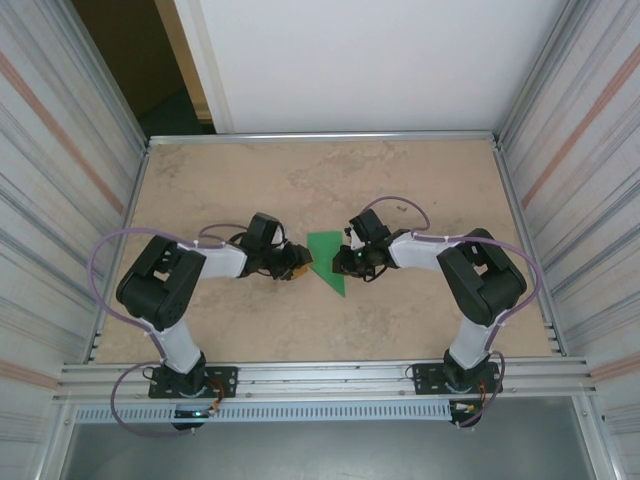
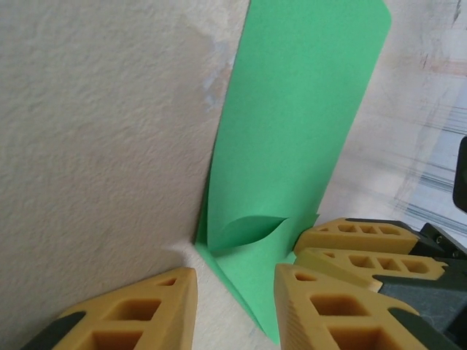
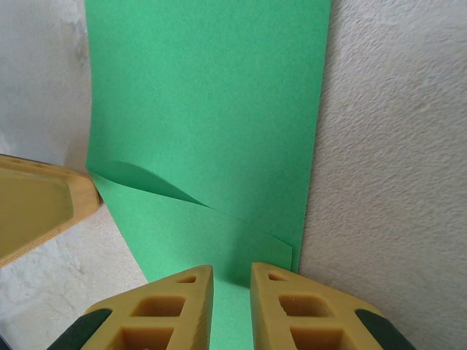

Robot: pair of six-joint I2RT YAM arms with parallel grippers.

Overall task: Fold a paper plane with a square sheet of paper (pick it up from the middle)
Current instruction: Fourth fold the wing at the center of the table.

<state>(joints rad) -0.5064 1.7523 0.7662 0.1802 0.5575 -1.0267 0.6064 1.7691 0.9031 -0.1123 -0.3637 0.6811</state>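
The green paper [image 1: 325, 252] lies on the table between the two arms, folded into a four-sided shape whose point faces the near edge. In the left wrist view the paper [image 2: 299, 131] has a top layer bulging up at its lower edge, and its narrow tip runs between the fingers of my left gripper [image 2: 237, 273], which is part open. My right gripper [image 3: 232, 268] stands low over the paper [image 3: 211, 109] at its edge, its fingers a narrow gap apart with flat paper showing between them. Both grippers, left [image 1: 297, 265] and right [image 1: 351, 259], flank the sheet.
The tan table [image 1: 420, 190] is walled by corrugated metal panels left and right and a rail along the near edge. The right gripper's yellow fingers [image 2: 365, 244] sit close beside the left gripper's. The left gripper's finger [image 3: 36, 208] touches the paper's left edge.
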